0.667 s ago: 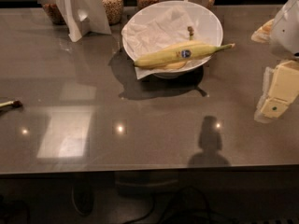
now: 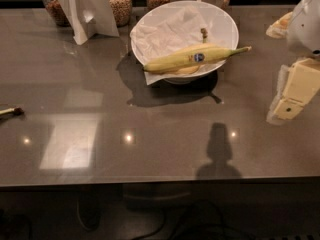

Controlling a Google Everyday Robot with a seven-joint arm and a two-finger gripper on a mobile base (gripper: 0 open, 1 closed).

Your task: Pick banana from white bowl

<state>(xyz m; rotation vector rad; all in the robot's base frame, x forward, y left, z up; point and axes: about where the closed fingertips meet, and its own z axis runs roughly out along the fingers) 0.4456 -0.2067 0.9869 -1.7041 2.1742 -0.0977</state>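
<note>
The banana [image 2: 192, 59] is long and greenish-yellow with a blue oval sticker. It lies across the front rim of the white bowl [image 2: 222, 21], its green stem pointing right past the rim. The bowl is lined with crumpled white paper and stands at the back middle of the table. A paler yellow banana [image 2: 182, 70] peeks out under the long one. My gripper [image 2: 292, 91] hangs at the right edge of the view, to the right of the bowl and nearer the table front than it, apart from the banana and holding nothing.
Glass jars of grain [image 2: 119, 3] and a white folded card stand [image 2: 85, 9] are behind and left of the bowl. A thin stick-like object [image 2: 10, 111] lies at the table's left edge. My pale yellowish gripper hangs at the far right. The table's front edge [image 2: 160, 176] runs across the lower view.
The gripper sits very slightly higher in the view. The banana and the bowl have not moved.
</note>
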